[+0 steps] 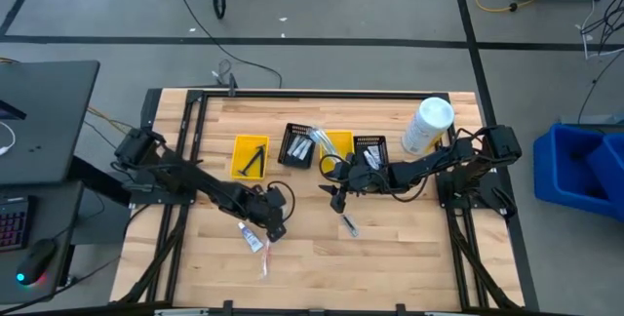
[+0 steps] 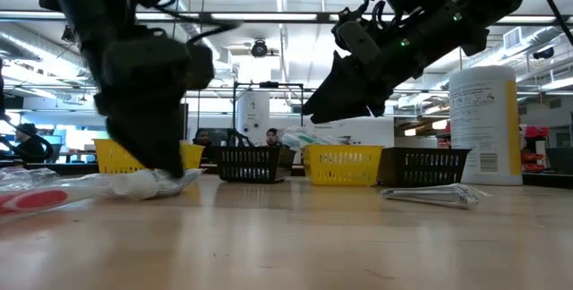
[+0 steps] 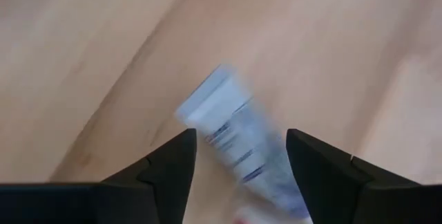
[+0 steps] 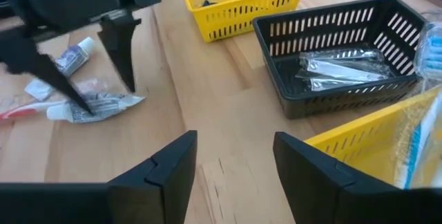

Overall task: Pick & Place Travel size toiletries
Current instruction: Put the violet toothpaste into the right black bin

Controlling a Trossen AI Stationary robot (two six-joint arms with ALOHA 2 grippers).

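A white-blue toothpaste tube (image 3: pixel 231 148) lies flat on the table near its front middle (image 1: pixel 252 238). My left gripper (image 3: pixel 240 158) is open and low over it, pointing down, with one finger on each side (image 4: pixel 97 106). Beside it lie a second small tube (image 4: pixel 72 57) and a red-and-clear packet (image 2: pixel 36 197). My right gripper (image 4: pixel 228 162) is open and hangs clear above the table's middle (image 1: pixel 336 194), touching nothing. A clear wrapped item (image 1: pixel 348 224) lies flat near it (image 2: pixel 430 195). My left gripper comes at the toothpaste tube from above, its open fingers (image 3: pixel 173 162) standing across the tube's body. The tube lies flat on the table. Whether the fingers touch it, I cannot tell.
Four small bins stand in a row toward the far edge: yellow (image 1: pixel 250 156), black (image 1: pixel 298 146), yellow (image 1: pixel 338 143), black (image 1: pixel 370 146). Clear packets lie in one black bin (image 4: pixel 345 68). A big white bottle (image 1: pixel 427 126) stands at the far right. Bare wood lies along the near edge.
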